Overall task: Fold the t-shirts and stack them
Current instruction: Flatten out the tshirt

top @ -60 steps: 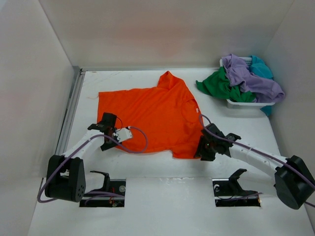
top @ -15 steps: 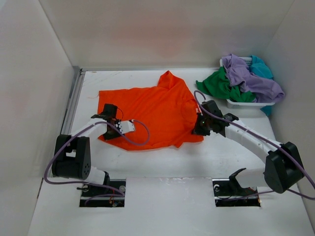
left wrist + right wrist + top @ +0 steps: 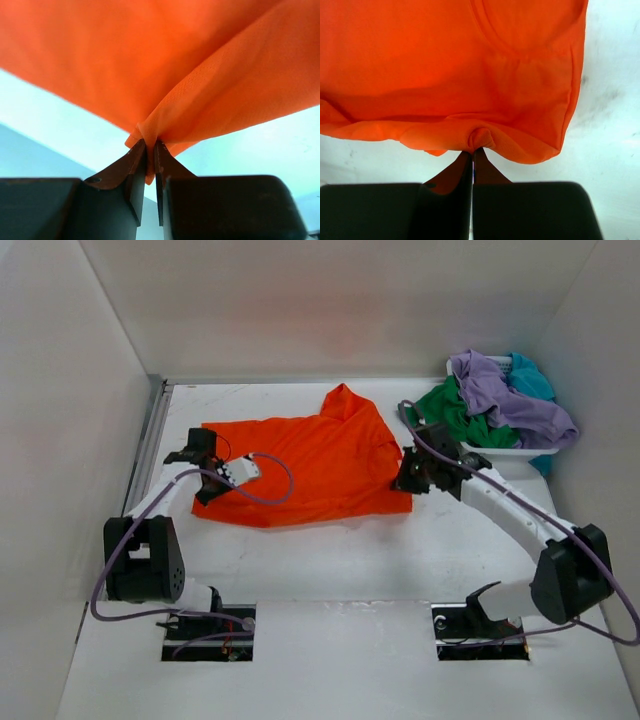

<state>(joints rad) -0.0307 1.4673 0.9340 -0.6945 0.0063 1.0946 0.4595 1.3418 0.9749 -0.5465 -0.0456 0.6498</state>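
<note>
Left gripper (image 3: 150,146) has just nipped shut on the orange t-shirt (image 3: 320,465) hem; right gripper (image 3: 472,154), nearer the basket (image 3: 500,453), pinches it too: first fold underway.

left gripper (image 3: 150,146): jaws pinched closed, arm reaching forward | right gripper (image 3: 472,153): jaws pinched closed, arm outstretched, wrist raised
</note>
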